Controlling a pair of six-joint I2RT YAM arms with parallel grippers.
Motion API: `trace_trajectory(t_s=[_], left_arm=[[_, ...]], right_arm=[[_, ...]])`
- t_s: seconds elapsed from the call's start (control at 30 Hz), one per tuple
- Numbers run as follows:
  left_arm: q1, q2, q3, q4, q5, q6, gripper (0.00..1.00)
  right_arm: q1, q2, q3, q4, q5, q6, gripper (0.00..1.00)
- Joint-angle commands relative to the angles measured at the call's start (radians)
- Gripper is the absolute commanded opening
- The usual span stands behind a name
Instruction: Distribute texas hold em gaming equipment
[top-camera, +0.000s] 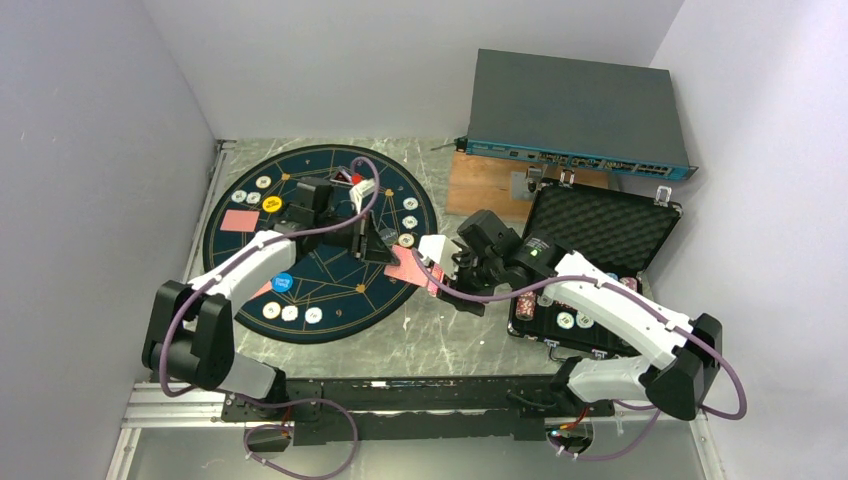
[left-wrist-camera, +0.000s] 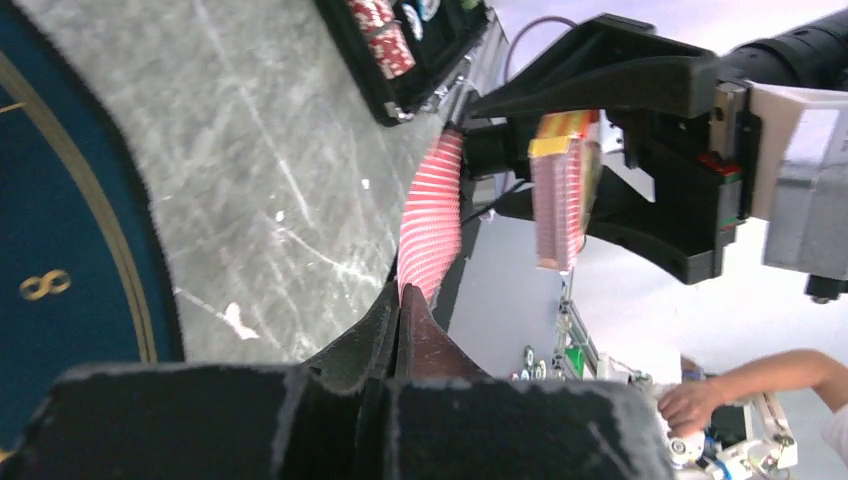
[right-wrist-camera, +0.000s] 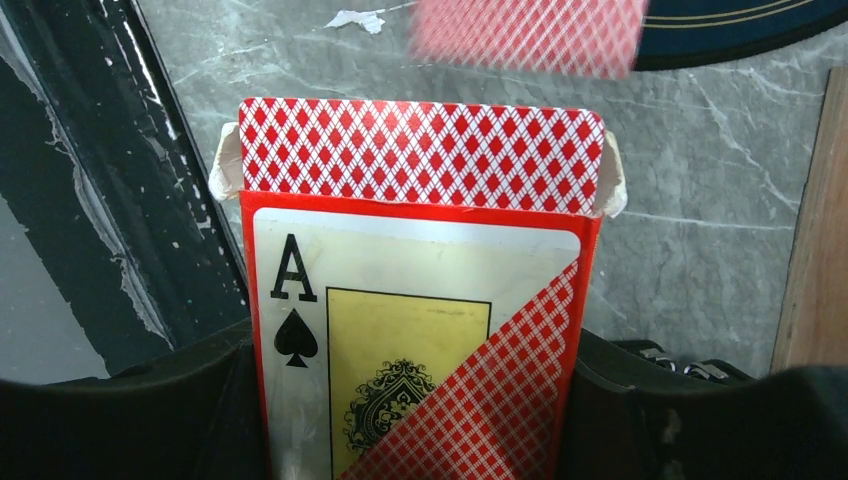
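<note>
My left gripper (top-camera: 385, 252) is shut on one red-backed playing card (top-camera: 410, 268), held over the right rim of the mat; the left wrist view shows its fingertips (left-wrist-camera: 402, 300) pinching the card (left-wrist-camera: 430, 215). My right gripper (top-camera: 455, 268) is shut on the open card box (right-wrist-camera: 420, 330), ace of spades on its front, with red-backed cards (right-wrist-camera: 420, 155) sticking out of the top. The pulled card (right-wrist-camera: 525, 35) shows blurred just beyond the box. Whitish chips (top-camera: 410, 204), a yellow disc (top-camera: 272, 205), a blue disc (top-camera: 283, 282) and another red card (top-camera: 240, 220) lie on the mat.
The round navy mat (top-camera: 330, 280) lies at the left. The open black foam-lined case (top-camera: 600, 225) with more chips (top-camera: 565, 320) stands at the right. A grey device (top-camera: 575, 110) on a wooden block (top-camera: 485, 185) stands at the back. Walls close in on both sides.
</note>
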Motion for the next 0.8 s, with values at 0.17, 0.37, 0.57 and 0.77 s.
trace_trajectory(t_s=[0.17, 0.37, 0.57, 0.77], left_arm=[[0.085, 0.056, 0.020, -0.267, -0.066, 0.342, 0.00], [0.081, 0.236, 0.079, -0.247, -0.134, 0.325, 0.00], [0.082, 0.399, 0.172, -0.230, -0.198, 0.307, 0.00], [0.090, 0.480, 0.210, -0.194, -0.280, 0.278, 0.01]], right_arm=[[0.005, -0.057, -0.004, 0.044, 0.001, -0.013, 0.00], [0.005, -0.054, 0.002, 0.042, 0.004, -0.013, 0.00], [0.005, -0.053, 0.005, 0.038, 0.000, -0.010, 0.00], [0.005, -0.054, 0.011, 0.030, 0.002, -0.012, 0.00]])
